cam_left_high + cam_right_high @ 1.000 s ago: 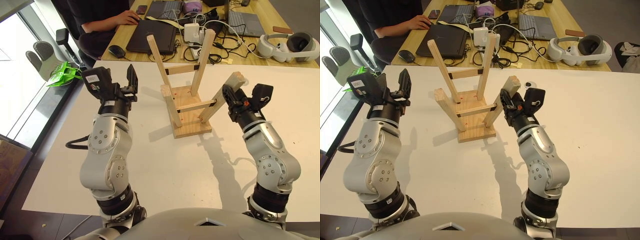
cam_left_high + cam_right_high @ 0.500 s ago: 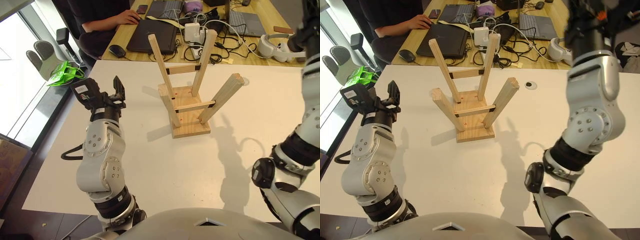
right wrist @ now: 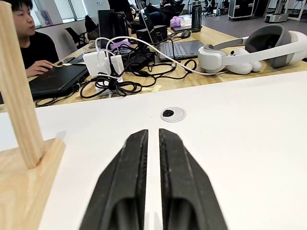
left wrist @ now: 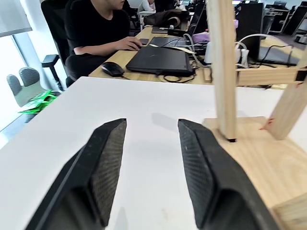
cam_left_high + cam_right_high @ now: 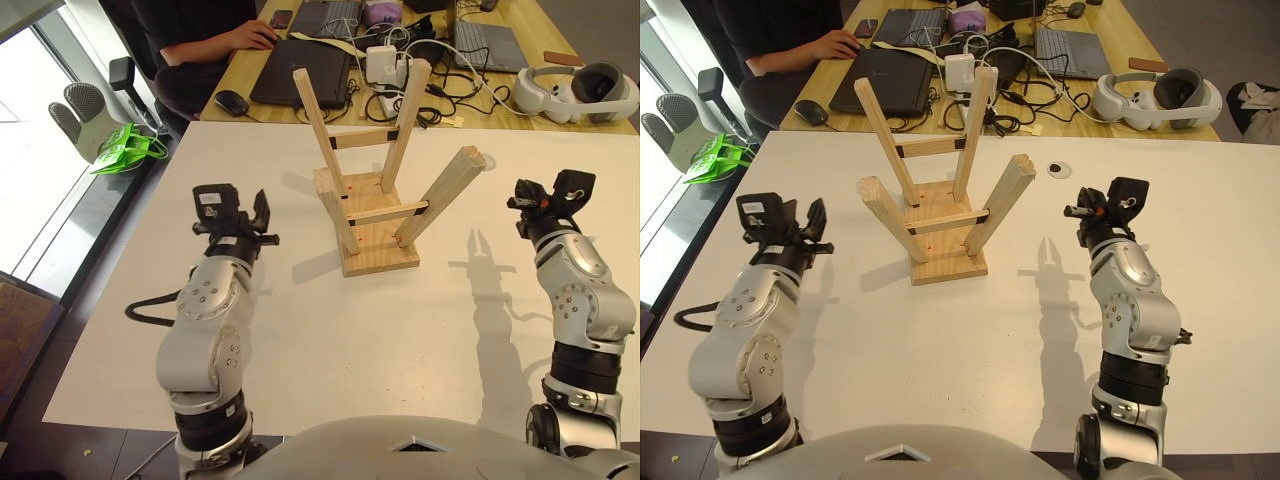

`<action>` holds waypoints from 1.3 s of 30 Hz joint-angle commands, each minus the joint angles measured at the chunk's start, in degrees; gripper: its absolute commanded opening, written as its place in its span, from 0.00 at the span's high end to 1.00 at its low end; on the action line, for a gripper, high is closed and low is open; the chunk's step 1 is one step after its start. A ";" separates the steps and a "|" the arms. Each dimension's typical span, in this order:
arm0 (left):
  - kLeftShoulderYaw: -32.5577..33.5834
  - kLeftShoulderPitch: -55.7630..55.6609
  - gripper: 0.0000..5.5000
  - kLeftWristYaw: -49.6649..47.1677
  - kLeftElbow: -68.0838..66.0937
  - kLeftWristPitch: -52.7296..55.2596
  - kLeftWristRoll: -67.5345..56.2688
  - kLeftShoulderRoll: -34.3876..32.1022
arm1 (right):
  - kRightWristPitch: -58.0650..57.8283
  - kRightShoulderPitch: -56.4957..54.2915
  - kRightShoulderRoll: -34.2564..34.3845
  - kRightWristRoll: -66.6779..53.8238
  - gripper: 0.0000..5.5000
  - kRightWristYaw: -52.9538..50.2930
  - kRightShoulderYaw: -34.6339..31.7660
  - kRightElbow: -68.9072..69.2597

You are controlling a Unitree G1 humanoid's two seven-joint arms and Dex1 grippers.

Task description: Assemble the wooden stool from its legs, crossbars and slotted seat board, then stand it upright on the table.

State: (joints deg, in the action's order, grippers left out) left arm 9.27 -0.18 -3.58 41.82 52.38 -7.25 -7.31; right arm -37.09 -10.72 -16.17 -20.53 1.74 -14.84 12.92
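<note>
Pale wooden stool sits upside down near the middle of the white table, oblong seat board flat on the surface, legs pointing up and joined by crossbars. Left gripper is low over the table near the stool's left side, black fingers spread, holding nothing. Right gripper is well off to the stool's right, fingers pressed together, empty.

White headset, black laptop, mouse and tangled cables lie on the wooden desk.
</note>
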 commanded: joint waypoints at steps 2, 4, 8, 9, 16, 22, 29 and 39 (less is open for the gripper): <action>8.87 1.14 0.77 -0.37 -1.92 2.81 1.84 -4.34 | 0.16 -0.15 -2.85 4.10 1.00 -0.46 -0.39 -2.86; 8.96 0.42 0.77 -1.48 -1.19 6.57 2.11 -3.29 | -0.75 -0.71 -2.55 4.79 1.00 0.32 1.53 -2.81; -1.54 -3.13 0.77 -4.17 2.62 13.52 1.14 4.06 | -3.00 -1.43 2.36 1.95 1.00 2.15 6.37 0.96; -5.84 -4.40 0.77 -4.89 3.84 15.50 0.48 7.11 | -4.28 -1.33 4.56 -0.70 1.00 3.29 7.81 3.31; -21.43 -15.87 0.77 -9.22 3.41 24.58 -2.87 24.48 | -17.87 -1.35 11.91 -22.53 1.00 9.71 14.02 19.79; -15.40 -11.99 0.77 -7.98 5.73 27.97 -3.26 18.88 | -15.09 -3.41 7.78 -12.87 1.00 4.95 8.90 13.12; -9.22 -9.91 0.77 -4.96 8.58 30.67 -4.02 12.69 | -8.95 -6.02 7.03 -8.13 1.00 0.38 3.07 8.85; 14.28 -52.56 0.77 9.65 -9.94 10.38 -13.63 -4.65 | -5.73 -40.79 -0.34 -21.22 1.00 14.07 -2.07 -3.42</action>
State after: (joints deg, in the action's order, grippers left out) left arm 21.54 -40.53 2.50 39.82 66.14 -17.51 -8.05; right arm -41.55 -43.37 -13.61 -40.16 11.39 -18.58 14.26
